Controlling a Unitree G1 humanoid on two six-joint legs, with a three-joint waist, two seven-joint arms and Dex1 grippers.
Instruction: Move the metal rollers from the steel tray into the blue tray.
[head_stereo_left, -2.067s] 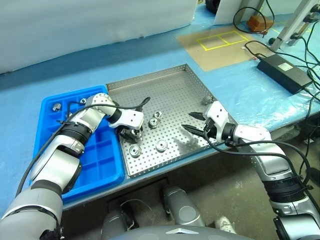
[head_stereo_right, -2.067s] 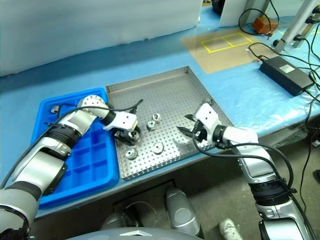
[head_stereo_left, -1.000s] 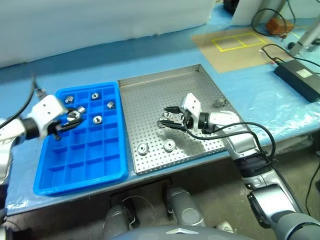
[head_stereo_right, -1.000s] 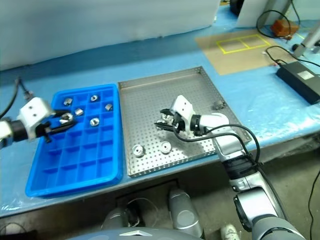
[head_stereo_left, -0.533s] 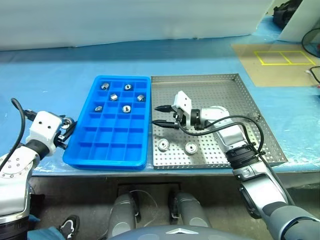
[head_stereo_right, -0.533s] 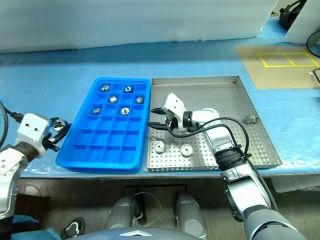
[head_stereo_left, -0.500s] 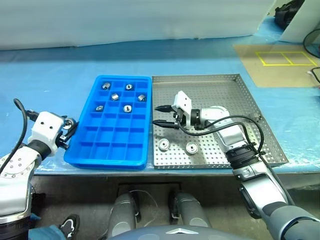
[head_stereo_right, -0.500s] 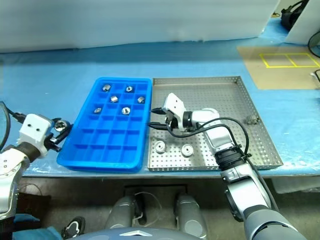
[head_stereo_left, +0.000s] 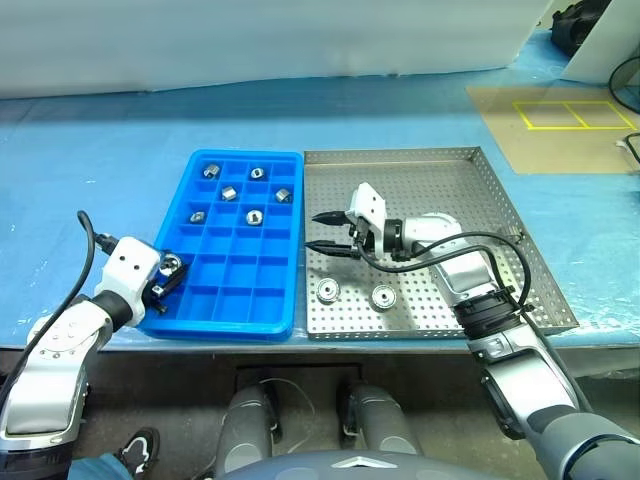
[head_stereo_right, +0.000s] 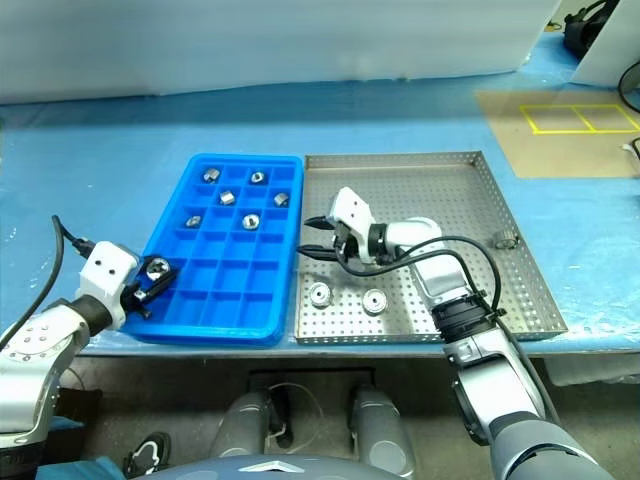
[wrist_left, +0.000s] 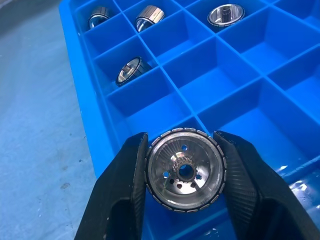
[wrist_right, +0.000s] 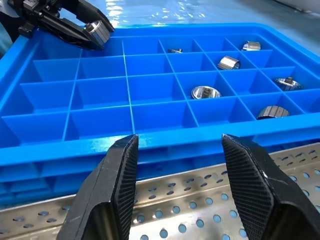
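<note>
Roller (wrist_left: 184, 170) sits clenched between your left pincer's (head_stereo_left: 166, 275) fingers, hovering at the near left corner of the blue tray (head_stereo_left: 262, 304), where six more rollers (head_stereo_left: 254, 215) fill far compartments. Your right pincer (head_stereo_left: 327, 231) gapes empty over the steel tray (head_stereo_left: 478, 215), two rollers (head_stereo_left: 383, 295) just nearer you.

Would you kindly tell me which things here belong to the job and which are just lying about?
Job: small shiny silver metal rollers; grey perforated steel tray; bright blue compartmented plastic tray; left gripper holding one roller.
Lying about: brown board with yellow taped squares; small metal clip in steel tray.
</note>
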